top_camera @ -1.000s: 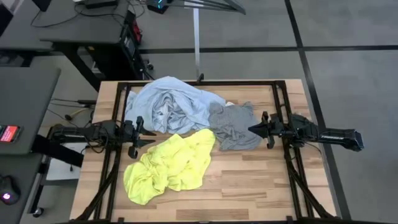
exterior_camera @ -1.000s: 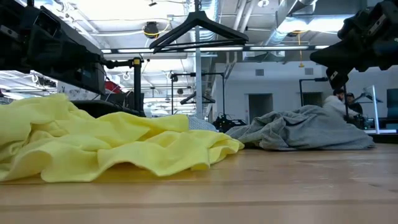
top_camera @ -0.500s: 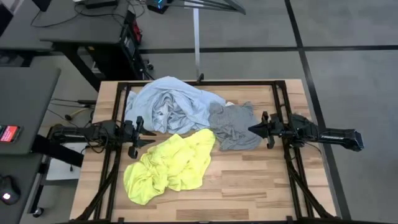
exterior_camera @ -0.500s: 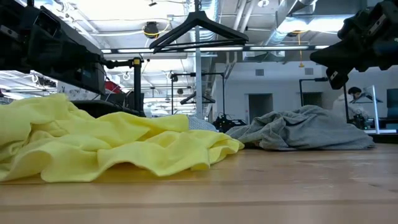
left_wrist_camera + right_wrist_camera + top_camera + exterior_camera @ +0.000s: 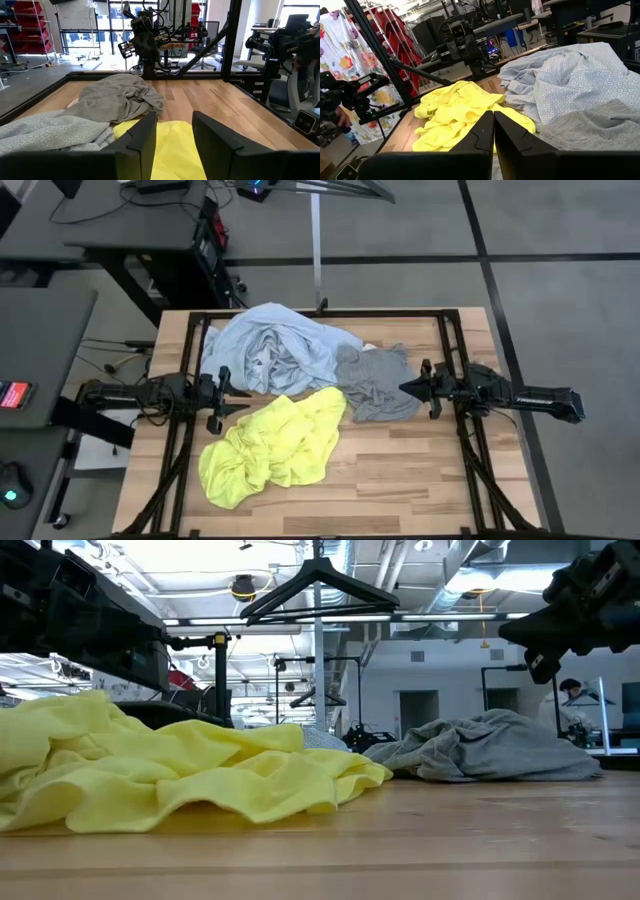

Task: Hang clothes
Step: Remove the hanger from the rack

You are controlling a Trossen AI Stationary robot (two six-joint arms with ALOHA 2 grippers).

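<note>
High view: nothing picked up yet, so looks like the very start of the job. Left gripper (image 5: 243,392) parked at the table's (image 5: 400,480) left side with fingers apart and empty, tips just at the edge of the pale blue shirt (image 5: 265,345). Right gripper (image 5: 405,386) on the opposite side, fingers pressed together, holding nothing, tip right by the grey T-shirt (image 5: 375,385). Neon-yellow T-shirt (image 5: 270,445) bunched up nearer the front edge, overlapping the other two where all three meet mid-table. Probably calls for picking one garment and finding a collar or shoulder to pinch.

Low view: yellow heap (image 5: 170,775) rumpled in soft folds, grey one (image 5: 490,755) a low mound behind. Dark hanger (image 5: 318,585) up on a rail beyond the table, so a fair lift needed, by the look of it.

Left wrist view: own fingers (image 5: 145,140) spread over yellow fabric (image 5: 172,145), grey shirt (image 5: 120,100) ahead.

Right wrist view: own fingers (image 5: 482,132) shut tight, blue patterned cloth (image 5: 565,80) and yellow (image 5: 455,107) beyond. All crumpled, no obvious neckline showing.
</note>
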